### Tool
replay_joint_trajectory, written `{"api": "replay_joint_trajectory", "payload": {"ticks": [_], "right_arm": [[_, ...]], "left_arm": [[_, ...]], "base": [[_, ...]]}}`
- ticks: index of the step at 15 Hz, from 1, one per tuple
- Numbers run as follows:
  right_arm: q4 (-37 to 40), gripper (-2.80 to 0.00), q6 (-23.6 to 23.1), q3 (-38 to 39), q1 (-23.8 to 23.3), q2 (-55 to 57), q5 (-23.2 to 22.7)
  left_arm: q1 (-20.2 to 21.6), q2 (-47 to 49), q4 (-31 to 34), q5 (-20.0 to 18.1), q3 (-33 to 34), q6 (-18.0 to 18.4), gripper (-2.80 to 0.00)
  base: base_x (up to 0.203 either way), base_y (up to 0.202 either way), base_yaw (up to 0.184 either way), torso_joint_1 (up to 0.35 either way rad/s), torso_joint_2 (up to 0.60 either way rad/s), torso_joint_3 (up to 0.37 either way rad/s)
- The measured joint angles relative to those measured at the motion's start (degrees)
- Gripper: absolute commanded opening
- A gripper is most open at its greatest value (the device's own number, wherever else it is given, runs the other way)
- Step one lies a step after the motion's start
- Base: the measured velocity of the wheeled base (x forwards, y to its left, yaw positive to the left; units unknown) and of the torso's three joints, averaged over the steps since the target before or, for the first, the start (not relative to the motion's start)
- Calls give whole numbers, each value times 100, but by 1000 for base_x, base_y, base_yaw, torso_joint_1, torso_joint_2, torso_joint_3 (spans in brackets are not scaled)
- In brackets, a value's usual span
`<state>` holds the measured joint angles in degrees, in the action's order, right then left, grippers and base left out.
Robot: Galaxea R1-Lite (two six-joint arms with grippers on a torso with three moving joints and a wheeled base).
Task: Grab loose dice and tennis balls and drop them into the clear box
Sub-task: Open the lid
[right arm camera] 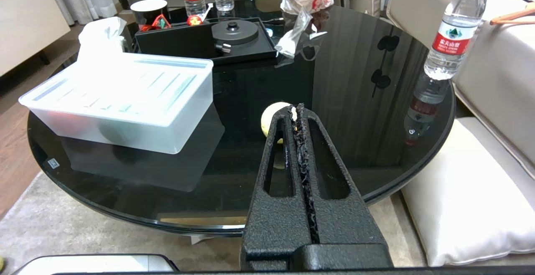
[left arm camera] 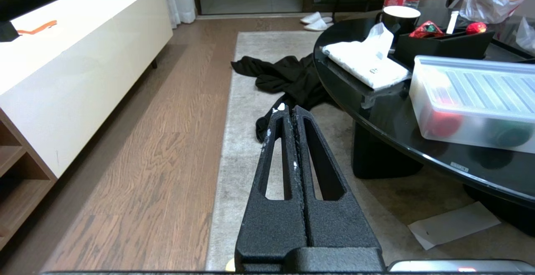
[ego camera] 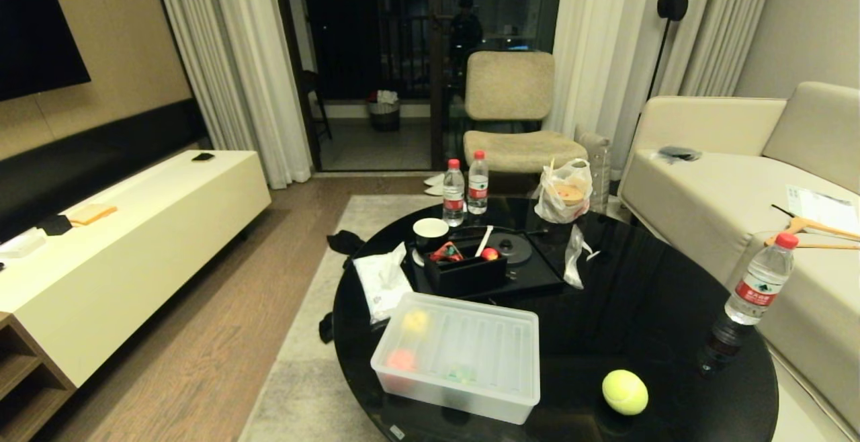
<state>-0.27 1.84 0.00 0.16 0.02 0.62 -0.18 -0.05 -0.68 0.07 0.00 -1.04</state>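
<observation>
One fuzzy yellow-green tennis ball [ego camera: 625,391] lies on the round black glass table [ego camera: 638,307], near its front edge and to the right of the clear box [ego camera: 484,351]. The box has its ribbed lid on, and blurred yellow, red and green shapes show through it. No dice are in view. My right gripper [right arm camera: 297,108] is shut and empty, hanging just short of the table's rim, with the tennis ball [right arm camera: 269,118] partly hidden behind its tips. My left gripper [left arm camera: 291,110] is shut and empty over the rug, left of the table and the clear box [left arm camera: 476,89]. Neither arm shows in the head view.
On the table stand a black organiser box [ego camera: 463,274], a tissue pack [ego camera: 381,284], a cup, a plastic bag [ego camera: 564,193] and water bottles, one at the right rim [ego camera: 759,287]. A sofa [ego camera: 725,193] flanks the right. A black garment [left arm camera: 288,78] lies on the rug.
</observation>
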Motion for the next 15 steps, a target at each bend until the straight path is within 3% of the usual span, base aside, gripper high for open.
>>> {"api": "replay_joint_trajectory", "payload": {"ticks": [12,15], "right_arm": [[38,-280,-66,-2,0,-2,-7],[133,-280,-129,-418,0,181,0]], "left_arm": [[5,0,-4,-2,0,7,-280],[5,0,-8,-2,0,11,-280]], "base": [[0,0,0,0,0,0],[0,0,0,0,0,0]]}}
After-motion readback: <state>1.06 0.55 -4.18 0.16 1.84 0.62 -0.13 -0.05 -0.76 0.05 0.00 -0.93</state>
